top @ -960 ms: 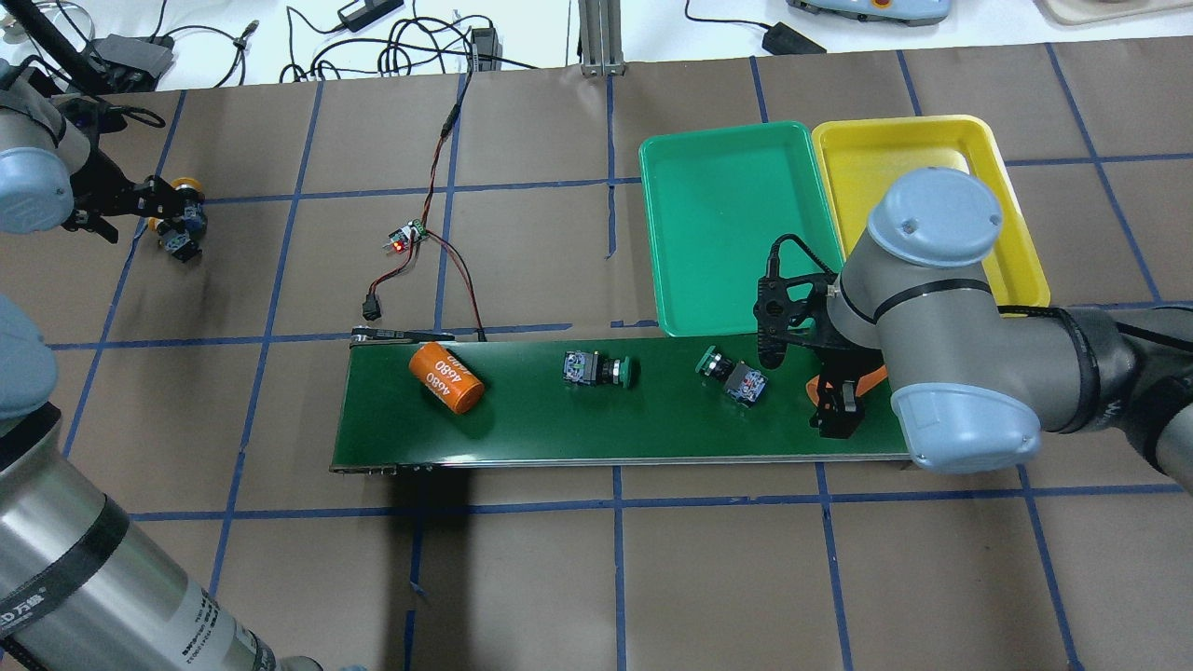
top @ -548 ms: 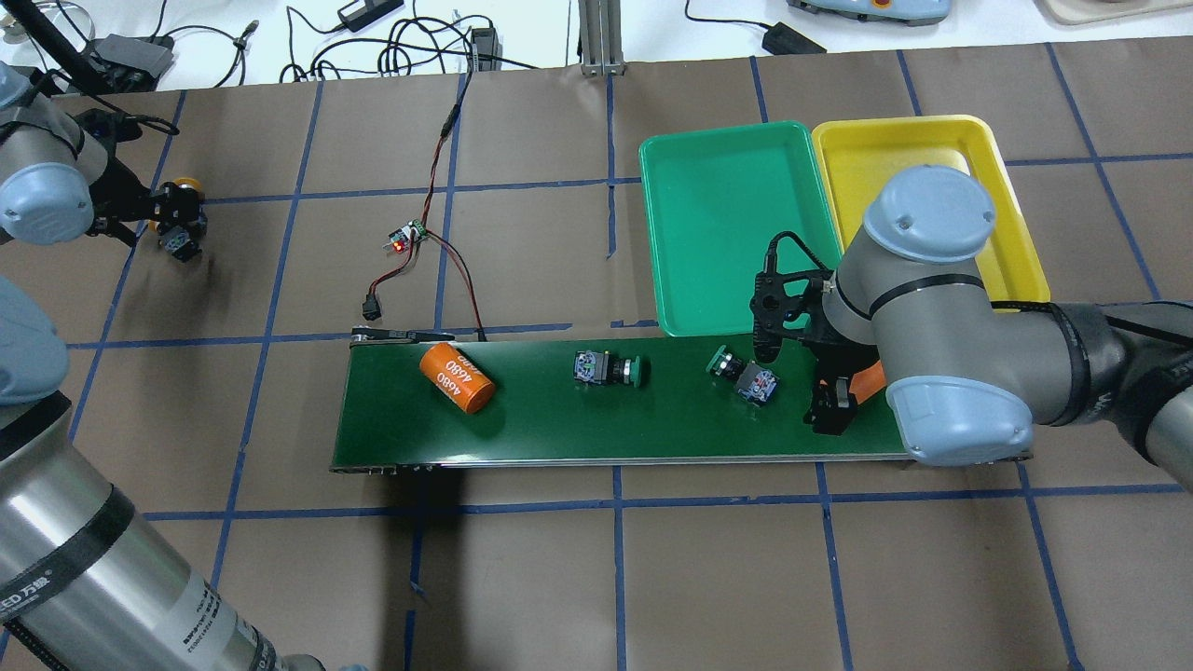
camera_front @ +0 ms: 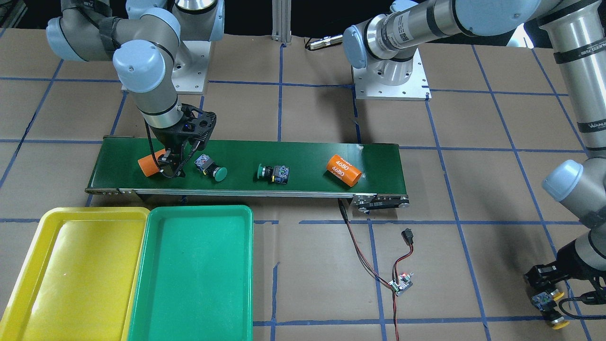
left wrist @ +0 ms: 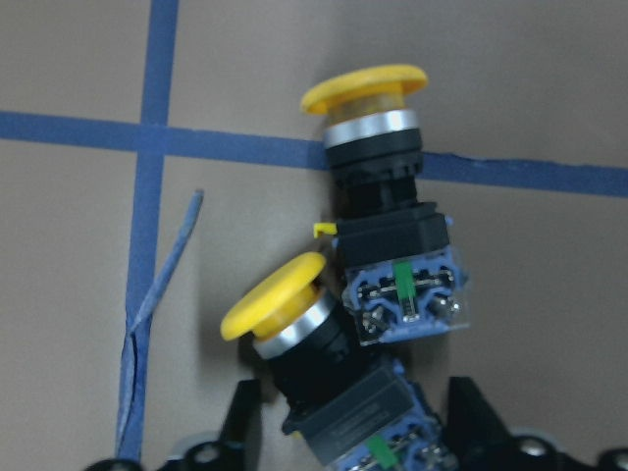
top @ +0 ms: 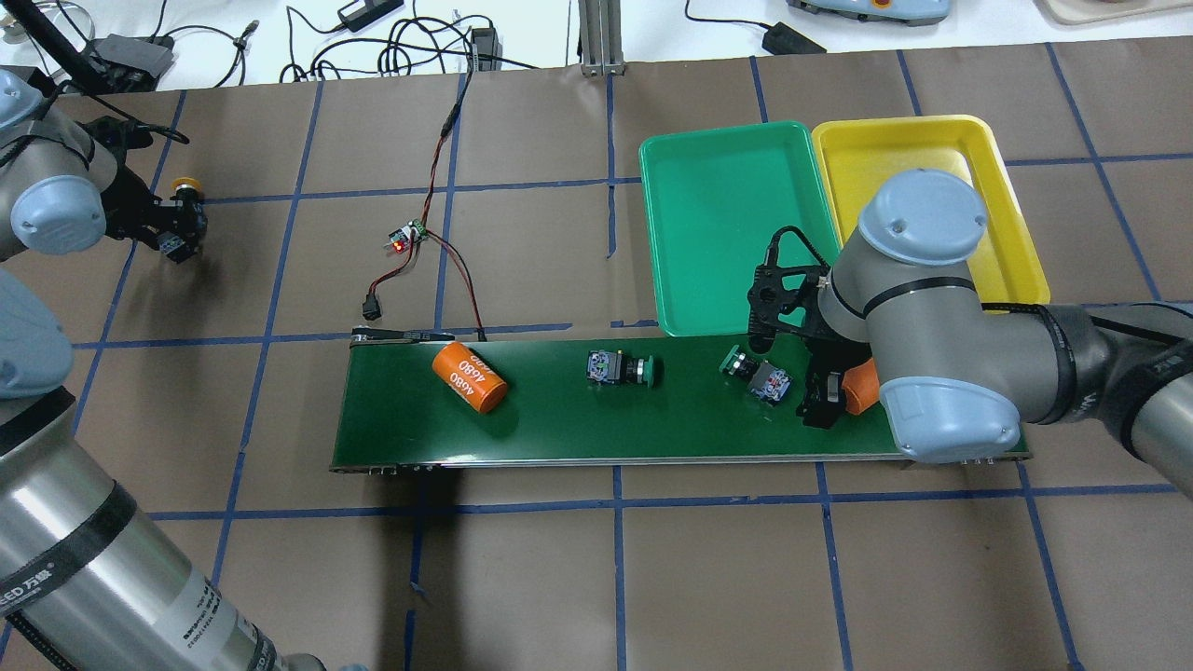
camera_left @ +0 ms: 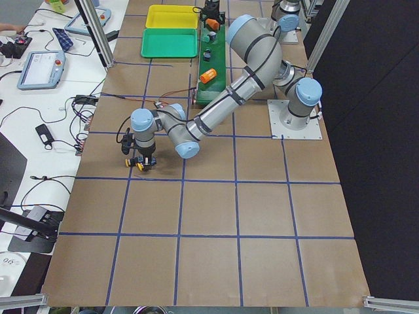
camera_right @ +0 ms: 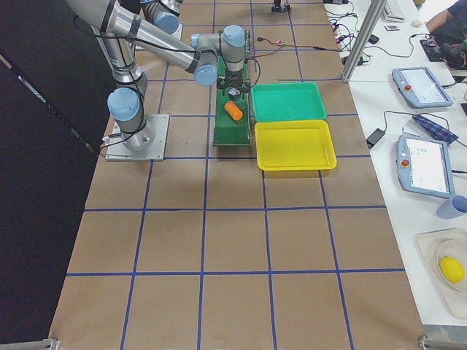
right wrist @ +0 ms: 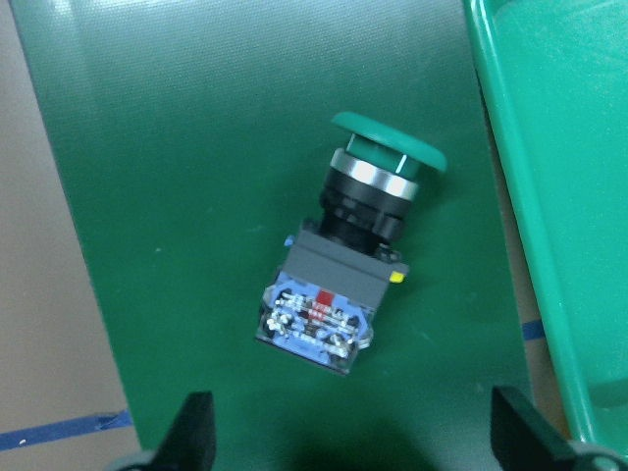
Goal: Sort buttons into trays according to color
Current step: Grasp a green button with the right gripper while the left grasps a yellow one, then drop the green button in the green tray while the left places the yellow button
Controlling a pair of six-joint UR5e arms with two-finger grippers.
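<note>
Two green buttons lie on the conveyor belt point(top: 559, 419): one point(top: 755, 375) point(camera_front: 210, 169) point(right wrist: 343, 265) just beside my right gripper point(top: 818, 408) point(camera_front: 173, 166), which is open and empty, the button lying clear of its fingers point(right wrist: 196, 432). The other point(top: 620, 368) point(camera_front: 272, 173) lies mid-belt. Two yellow buttons point(left wrist: 388, 186) point(left wrist: 314, 343) lie touching on the table at the far left. My left gripper point(top: 172, 240) point(left wrist: 353, 442) is open with a finger on each side of the lower one's body. The green tray point(top: 727, 214) and yellow tray point(top: 895, 158) are empty.
An orange cylinder marked 4680 point(top: 471, 377) lies near the belt's left end. A second orange cylinder point(top: 857, 387) lies under my right wrist. A small circuit board with wires point(top: 405, 238) lies behind the belt. The trays lie just beyond the belt's far edge.
The things on the belt have drifted right in the overhead view. My right gripper has moved closer to the nearer green button. My left arm has shifted over the yellow buttons.
</note>
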